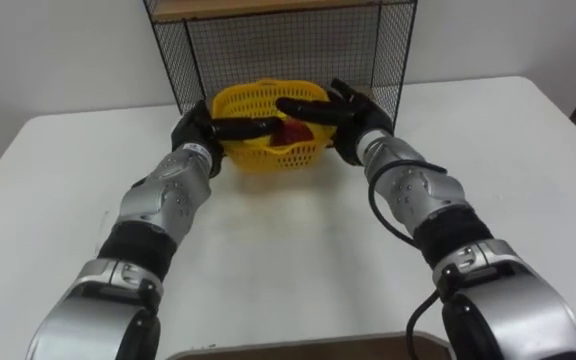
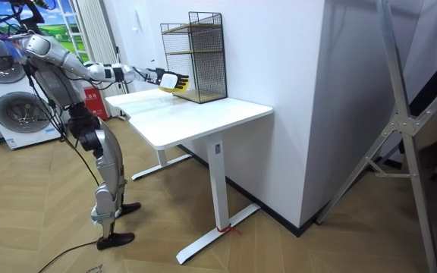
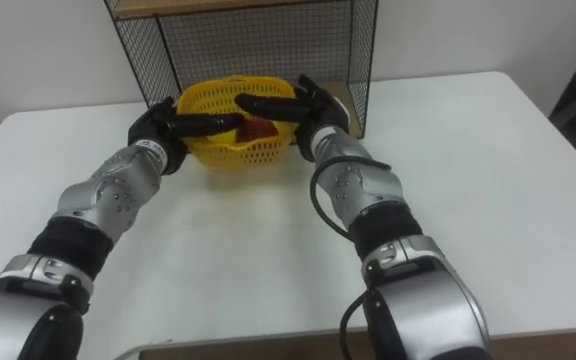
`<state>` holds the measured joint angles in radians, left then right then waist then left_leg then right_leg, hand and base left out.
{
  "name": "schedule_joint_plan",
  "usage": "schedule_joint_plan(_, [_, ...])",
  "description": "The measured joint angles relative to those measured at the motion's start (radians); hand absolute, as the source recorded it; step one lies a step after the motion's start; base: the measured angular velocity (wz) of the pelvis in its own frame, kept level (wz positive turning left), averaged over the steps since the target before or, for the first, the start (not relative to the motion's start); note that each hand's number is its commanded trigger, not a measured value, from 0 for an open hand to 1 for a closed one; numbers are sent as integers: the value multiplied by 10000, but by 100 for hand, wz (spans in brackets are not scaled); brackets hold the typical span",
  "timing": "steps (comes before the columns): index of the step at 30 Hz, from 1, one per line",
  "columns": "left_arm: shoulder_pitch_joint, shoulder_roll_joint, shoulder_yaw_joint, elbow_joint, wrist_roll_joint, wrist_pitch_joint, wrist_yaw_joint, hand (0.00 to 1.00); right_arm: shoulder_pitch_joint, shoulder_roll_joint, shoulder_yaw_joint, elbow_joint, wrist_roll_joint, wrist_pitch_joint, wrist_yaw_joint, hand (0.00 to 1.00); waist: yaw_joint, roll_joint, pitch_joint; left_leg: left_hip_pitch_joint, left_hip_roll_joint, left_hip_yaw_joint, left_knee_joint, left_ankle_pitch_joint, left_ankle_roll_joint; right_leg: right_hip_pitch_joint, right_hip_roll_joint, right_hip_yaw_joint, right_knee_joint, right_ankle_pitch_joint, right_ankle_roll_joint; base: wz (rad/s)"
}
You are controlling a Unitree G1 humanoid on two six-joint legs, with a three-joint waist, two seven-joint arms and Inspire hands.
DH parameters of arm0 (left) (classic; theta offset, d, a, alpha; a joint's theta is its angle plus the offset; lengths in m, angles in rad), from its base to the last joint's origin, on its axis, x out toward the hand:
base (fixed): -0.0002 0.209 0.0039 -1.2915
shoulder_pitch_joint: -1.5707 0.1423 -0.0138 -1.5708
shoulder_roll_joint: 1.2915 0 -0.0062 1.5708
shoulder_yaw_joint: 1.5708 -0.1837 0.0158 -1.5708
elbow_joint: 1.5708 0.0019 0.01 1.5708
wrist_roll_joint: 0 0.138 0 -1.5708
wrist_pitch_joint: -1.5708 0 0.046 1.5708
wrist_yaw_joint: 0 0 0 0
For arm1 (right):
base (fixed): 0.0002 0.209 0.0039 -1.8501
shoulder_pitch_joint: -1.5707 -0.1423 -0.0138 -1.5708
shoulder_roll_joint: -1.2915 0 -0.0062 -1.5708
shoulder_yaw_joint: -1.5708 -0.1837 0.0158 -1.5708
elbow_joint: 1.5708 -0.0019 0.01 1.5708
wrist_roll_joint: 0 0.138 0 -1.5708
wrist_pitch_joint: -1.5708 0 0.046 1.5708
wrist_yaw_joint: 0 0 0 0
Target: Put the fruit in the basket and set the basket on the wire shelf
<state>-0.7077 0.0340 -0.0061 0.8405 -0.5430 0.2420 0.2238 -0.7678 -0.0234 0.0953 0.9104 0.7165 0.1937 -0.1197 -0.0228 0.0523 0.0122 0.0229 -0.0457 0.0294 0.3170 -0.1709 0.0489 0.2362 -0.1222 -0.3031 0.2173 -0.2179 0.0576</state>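
A yellow mesh basket (image 1: 268, 156) sits at the mouth of the black wire shelf (image 1: 278, 40) at the far side of the white table (image 1: 298, 260). A red fruit (image 1: 290, 132) lies inside it. My left hand (image 1: 196, 130) is open at the basket's left rim, its fingers reaching across the opening. My right hand (image 1: 353, 115) is open at the right rim the same way, fingers laid over the top. In the room view I stand at the table's end, both arms stretched out to the basket (image 2: 179, 85) by the shelf (image 2: 199, 53). Whether the basket rests on the table or hangs just above it I cannot tell.
The wire shelf has a wooden board (image 1: 268, 8) above its lower bay, and its right mesh wall (image 1: 400, 60) stands close to my right hand. The white wall rises just behind. Washing machines (image 2: 17, 98) stand behind me on the room view's left.
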Motion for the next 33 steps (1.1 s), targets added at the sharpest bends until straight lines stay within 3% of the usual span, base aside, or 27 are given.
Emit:
schedule_joint_plan(15, [15,-7,-89,241,-142,17,-136,0,76,-196,0,298,689,85,-18,0,-60,-7,-9,311,-12,36,-97,1,1,246,-16,20,-2,6,10,-1])
schedule_joint_plan(25, [38,-40,-164,232,-156,11,-136,0,261,-208,47,507,638,84,49,0,-6,12,-80,562,20,213,-78,-10,18,301,-95,218,311,-29,64,-5])
schedule_joint_plan(28, [35,-142,-416,401,-161,-5,-296,0,297,-449,334,625,647,119,21,0,14,6,-75,677,-41,365,-49,-137,191,-378,-453,370,2217,-259,195,-3])
schedule_joint_plan(30, [37,-146,-640,593,-132,-4,-410,0,292,-583,351,625,659,138,17,0,74,-220,-51,824,-169,308,324,-316,361,-1478,-882,1102,4869,-154,160,4])
schedule_joint_plan(31, [38,-151,-943,618,-144,-5,-409,0,291,-650,299,697,662,137,15,0,55,-216,-28,904,-204,105,661,-611,517,-1964,-842,1510,5757,67,48,10])
schedule_joint_plan(32, [38,-147,-1087,629,-150,-5,-407,0,289,-656,285,779,647,137,13,0,61,-204,-27,944,-182,84,723,-675,527,-2187,-726,1732,5950,53,-13,14])
schedule_joint_plan(33, [20,-100,-1273,626,-160,-23,-406,0,278,-652,297,902,643,137,14,0,63,-203,-26,956,-133,7,854,-779,479,-2568,-424,1998,5904,-218,-42,17])
